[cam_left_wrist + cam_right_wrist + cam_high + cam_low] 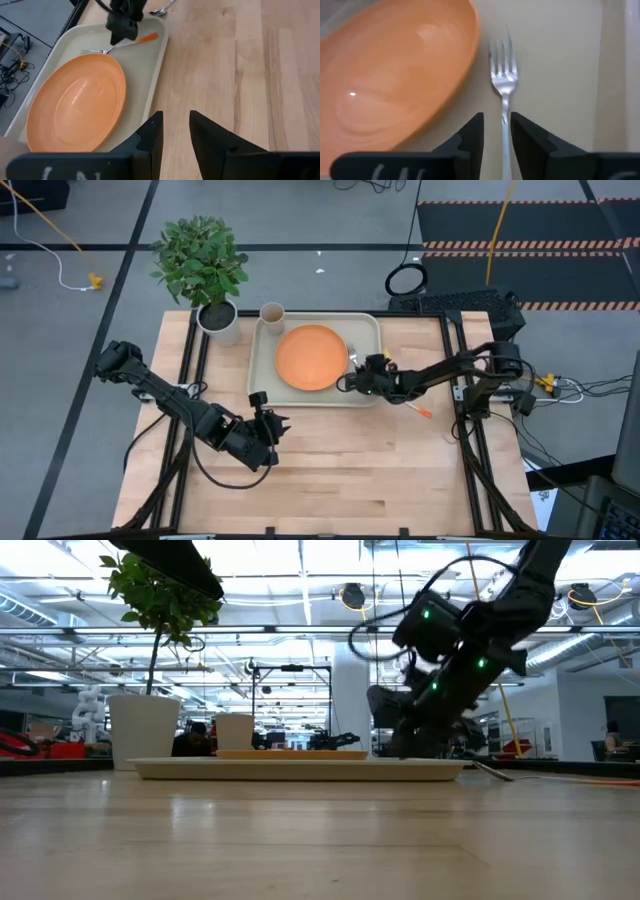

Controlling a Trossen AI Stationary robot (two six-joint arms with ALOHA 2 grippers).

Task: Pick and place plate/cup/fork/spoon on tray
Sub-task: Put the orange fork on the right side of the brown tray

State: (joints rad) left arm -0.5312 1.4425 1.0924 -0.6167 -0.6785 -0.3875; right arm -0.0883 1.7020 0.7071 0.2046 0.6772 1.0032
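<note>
The orange plate (pixel 312 358) lies on the pale tray (pixel 262 365). The beige cup (pixel 272 313) stands at the tray's far left corner. The fork (pixel 502 75) lies on the tray just right of the plate, its tines toward the tray's far side. My right gripper (pixel 497 120) is low over the tray's right part, slightly open. Its fingers stand on either side of the fork's handle with a gap on each side. The spoon (pixel 415 408) lies on the table right of the tray. My left gripper (pixel 270 420) waits over the table in front of the tray, slightly open and empty.
A white pot with a green plant (pixel 220 320) stands at the tray's far left corner, beside the cup. Bare wooden table lies in front of the tray. Black frame rails run along the table's left and right sides.
</note>
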